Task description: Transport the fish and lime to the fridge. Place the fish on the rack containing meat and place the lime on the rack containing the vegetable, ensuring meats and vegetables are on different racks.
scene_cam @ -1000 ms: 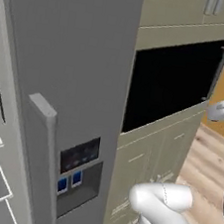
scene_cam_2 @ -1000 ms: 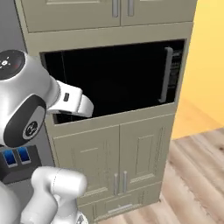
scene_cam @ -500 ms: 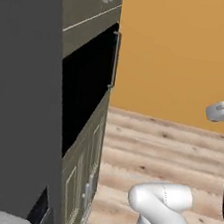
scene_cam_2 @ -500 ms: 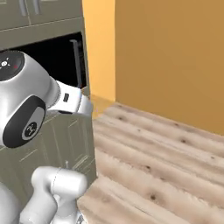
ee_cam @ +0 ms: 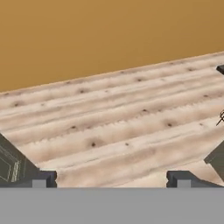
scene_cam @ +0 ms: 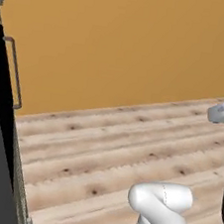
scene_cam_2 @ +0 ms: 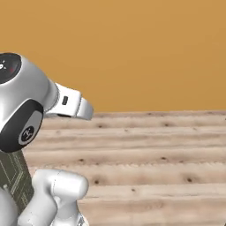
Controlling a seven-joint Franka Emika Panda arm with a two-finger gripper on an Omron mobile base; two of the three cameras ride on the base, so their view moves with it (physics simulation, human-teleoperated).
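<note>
The fish, the lime and most of the fridge are out of view. In the hand view my gripper is open, its two dark fingertips standing far apart with nothing between them. It looks down over bare wooden floor towards an orange wall. Part of my white arm reaches out to the right in the right base view.
A dark cabinet front with a thin metal handle stands at the left edge of the left base view, and a cabinet corner shows at the lower left of the right base view. Dark shapes sit at the hand view's right edge.
The whole picture has shifted: the base has turned, so the fridge and oven cabinets slid off to the left and the orange wall and floor came in. The gripper stays open.
</note>
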